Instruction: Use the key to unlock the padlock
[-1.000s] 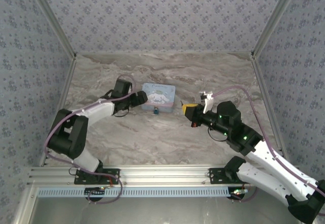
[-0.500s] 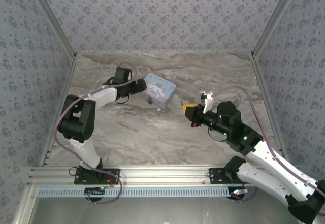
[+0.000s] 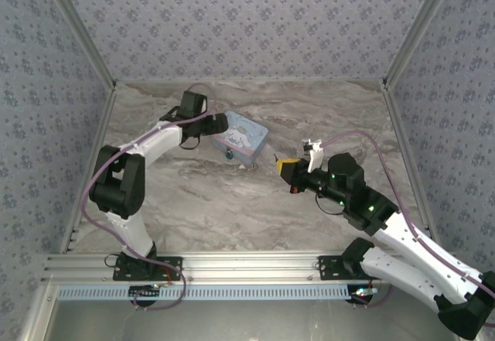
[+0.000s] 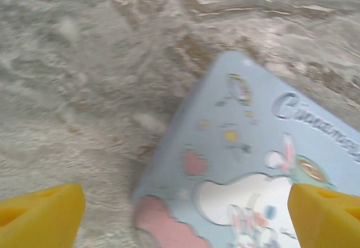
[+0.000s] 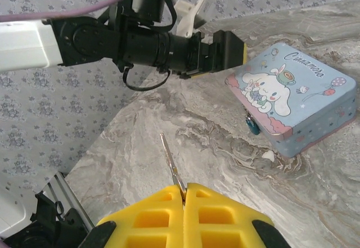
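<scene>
I'm clamping the thin key [image 5: 171, 166] in the right gripper [image 5: 184, 194], with the left gripper [image 4: 183, 217] gaping. I'm judging the padlock [image 5: 251, 125] light and best held by its body.

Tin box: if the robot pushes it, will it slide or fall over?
Probably slide, not tip: the tin lies flat and low on the smooth-looking table. Pushed at a corner it would likely swivel, being a wide box. The small padlock on its side would probably dangle along.
</scene>
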`<state>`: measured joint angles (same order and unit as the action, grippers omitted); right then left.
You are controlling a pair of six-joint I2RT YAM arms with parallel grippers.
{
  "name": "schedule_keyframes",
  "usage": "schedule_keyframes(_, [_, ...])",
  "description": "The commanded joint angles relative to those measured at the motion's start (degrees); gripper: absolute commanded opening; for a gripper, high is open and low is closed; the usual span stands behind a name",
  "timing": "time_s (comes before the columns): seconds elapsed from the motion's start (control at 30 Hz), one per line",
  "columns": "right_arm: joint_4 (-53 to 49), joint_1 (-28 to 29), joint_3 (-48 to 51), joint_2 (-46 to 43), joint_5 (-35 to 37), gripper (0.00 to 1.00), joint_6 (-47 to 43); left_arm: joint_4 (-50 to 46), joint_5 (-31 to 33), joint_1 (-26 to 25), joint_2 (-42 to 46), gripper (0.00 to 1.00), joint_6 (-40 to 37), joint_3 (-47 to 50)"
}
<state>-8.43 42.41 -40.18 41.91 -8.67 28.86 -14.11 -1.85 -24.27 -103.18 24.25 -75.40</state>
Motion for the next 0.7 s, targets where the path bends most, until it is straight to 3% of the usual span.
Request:
schedule_keyframes(0.0, [-0.27,0.24,-1.24,-0.16,0.99,0.0,-0.91,-2.28,0.82,-2.71,0.44,0.93,-2.41,-2.7])
schedule_keyframes(0.4, [-1.25,0.26,-1.91,-0.77,0.93,0.0,-0.91,-3.75,1.27,-6.84,-6.33,0.88,-5.56,-7.56])
schedule_keyframes(0.67, [-1.11,0.22,-2.13,-0.93,0.92,0.0,-0.87,-8.72,8.58,-10.64,-9.52,0.88,-8.59,-9.42])
